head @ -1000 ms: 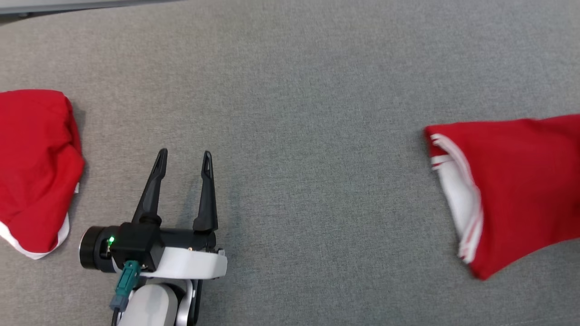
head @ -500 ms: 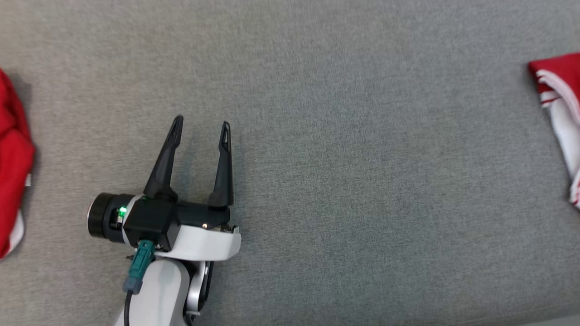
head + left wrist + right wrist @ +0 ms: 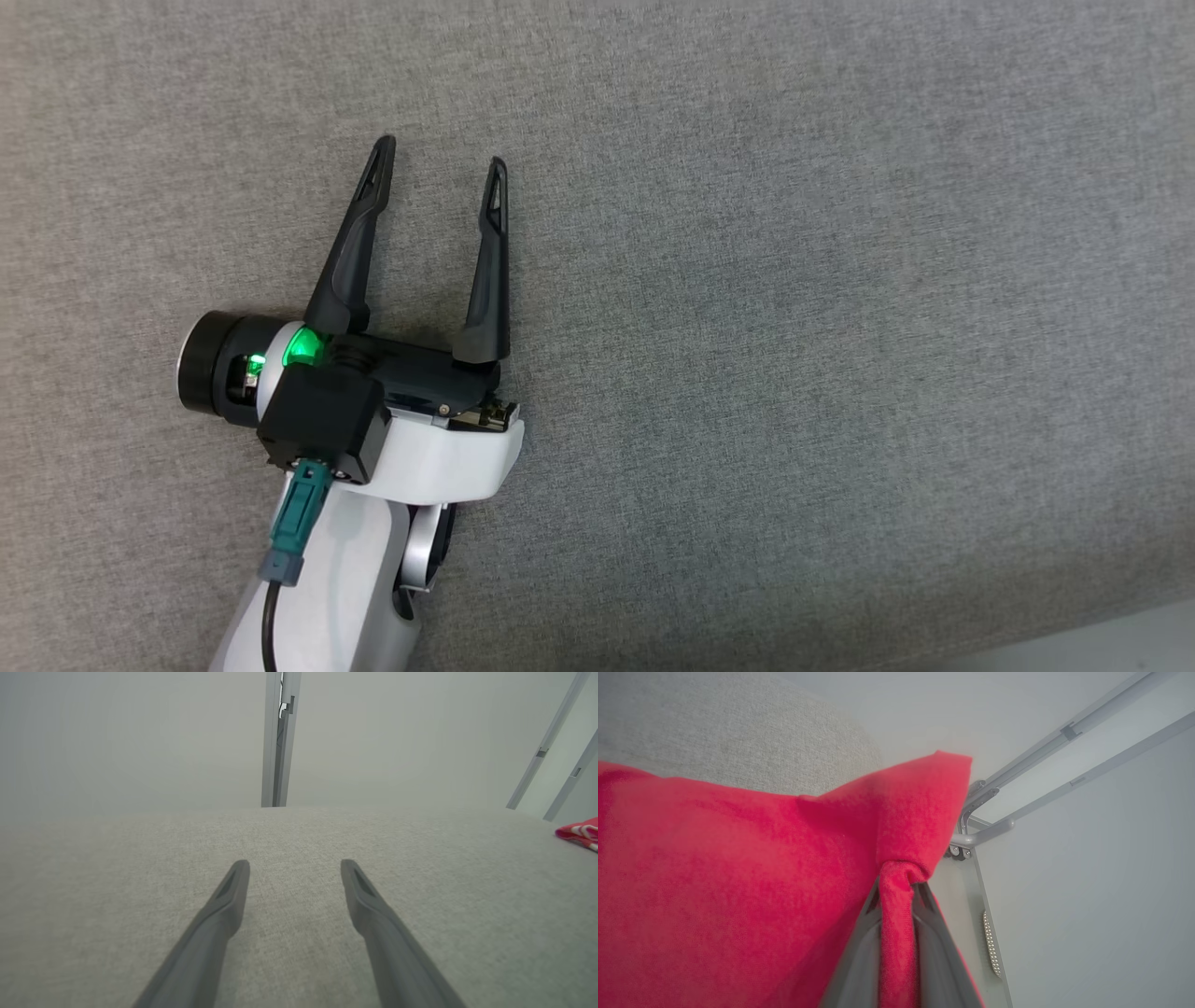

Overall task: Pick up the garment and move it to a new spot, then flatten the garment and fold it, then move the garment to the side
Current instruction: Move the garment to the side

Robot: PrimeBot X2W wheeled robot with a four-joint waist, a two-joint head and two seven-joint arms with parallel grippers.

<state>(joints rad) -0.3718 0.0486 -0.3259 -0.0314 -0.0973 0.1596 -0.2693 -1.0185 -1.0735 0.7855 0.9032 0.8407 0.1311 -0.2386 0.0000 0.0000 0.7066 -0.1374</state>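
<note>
In the right wrist view, a red garment [image 3: 738, 882] covers the left and middle, hanging over the grey fabric surface [image 3: 738, 742]. A bunched fold of it is pinched between the fingers of my right gripper [image 3: 899, 882], which is shut on it. My left gripper [image 3: 439, 154] hovers open over the bare grey surface [image 3: 794, 327] with nothing between its fingers. Its own wrist view shows the left gripper [image 3: 294, 865] spread wide, and a bit of red-and-white cloth [image 3: 581, 833] lies far off at the right edge.
Grey metal frame posts [image 3: 278, 742] stand past the far edge of the surface. More rails and a bracket [image 3: 985, 830] sit close behind the held garment. A pale strip [image 3: 1120, 644] marks the surface's edge at the lower right of the head view.
The head camera has moved, so the red cloth at both sides has slid out of its picture. The left gripper stays open and sits higher in the frame.
</note>
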